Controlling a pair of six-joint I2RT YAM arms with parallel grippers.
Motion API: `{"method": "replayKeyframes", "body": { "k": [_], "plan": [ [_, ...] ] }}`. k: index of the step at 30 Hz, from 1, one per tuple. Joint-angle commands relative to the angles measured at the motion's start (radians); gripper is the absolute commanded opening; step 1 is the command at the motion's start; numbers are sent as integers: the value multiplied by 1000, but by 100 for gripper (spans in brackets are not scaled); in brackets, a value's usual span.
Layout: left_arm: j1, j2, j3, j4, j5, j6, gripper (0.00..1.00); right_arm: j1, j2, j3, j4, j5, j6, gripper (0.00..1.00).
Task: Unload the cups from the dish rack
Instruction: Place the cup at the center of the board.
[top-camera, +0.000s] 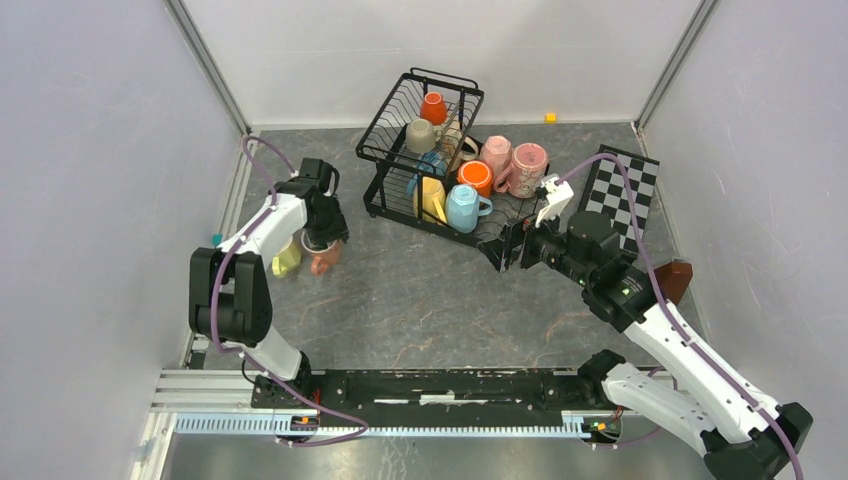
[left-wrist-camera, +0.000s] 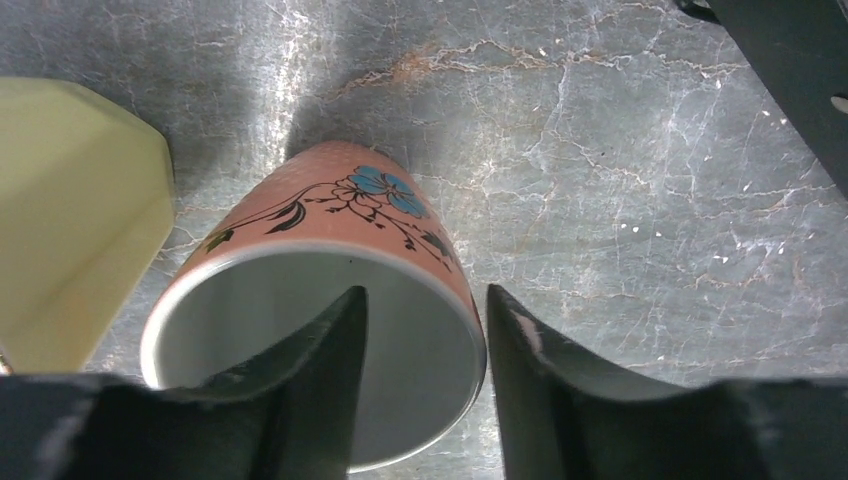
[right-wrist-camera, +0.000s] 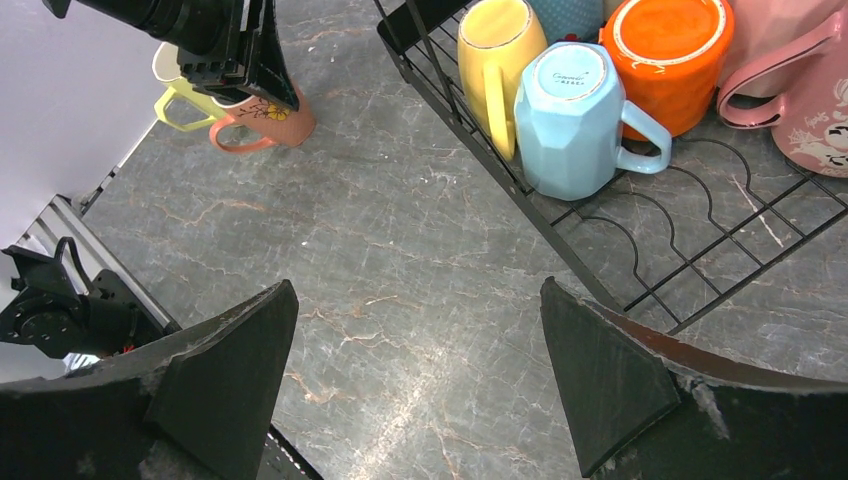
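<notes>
The black wire dish rack (top-camera: 392, 118) stands at the back centre. Its upper basket holds an orange cup (top-camera: 433, 107) and a beige cup (top-camera: 420, 135). The lower tray (right-wrist-camera: 700, 260) holds yellow (right-wrist-camera: 497, 60), light blue (right-wrist-camera: 575, 115), orange (right-wrist-camera: 665, 55) and pink (right-wrist-camera: 800, 90) cups. A salmon cup with a blue flower (left-wrist-camera: 330, 215) stands on the table at the left beside a pale yellow cup (left-wrist-camera: 70, 250). My left gripper (left-wrist-camera: 425, 292) is open, one finger inside the salmon cup's rim and one outside. My right gripper (right-wrist-camera: 415, 290) is open and empty by the rack's front right corner.
A black-and-white checkered board (top-camera: 620, 190) lies right of the rack. A brown object (top-camera: 675, 280) sits behind my right arm. A small orange block (top-camera: 550, 117) lies by the back wall. Grey walls close in left, right and back.
</notes>
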Motion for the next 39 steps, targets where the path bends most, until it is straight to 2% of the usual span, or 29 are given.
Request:
{"method": "replayKeyframes", "body": {
  "k": [1, 5, 9, 10, 18, 26, 32, 39],
  "plan": [
    [4, -64, 45, 2, -15, 52, 59, 0, 6, 13, 16, -6, -25, 98],
    [2, -114, 53, -22, -10, 57, 76, 1, 17, 16, 15, -2, -28, 98],
    [2, -188, 47, -31, 6, 57, 99, 1, 25, 22, 16, -2, -30, 98],
    [2, -209, 43, -31, 18, 57, 100, 1, 26, 24, 15, 0, -30, 98],
    [-11, -386, 5, -61, 76, 53, 100, 0, 41, 36, 10, 13, -37, 98],
    [-44, -631, -92, 22, 368, 16, 100, 1, 73, 60, -18, 76, -72, 98],
    [-118, -750, -130, 63, 465, -31, 100, -1, 113, 68, -19, 149, -97, 98],
    [-257, -829, -180, 130, 463, -98, 100, -22, 207, 112, -6, 272, -93, 98]
  ]
}}
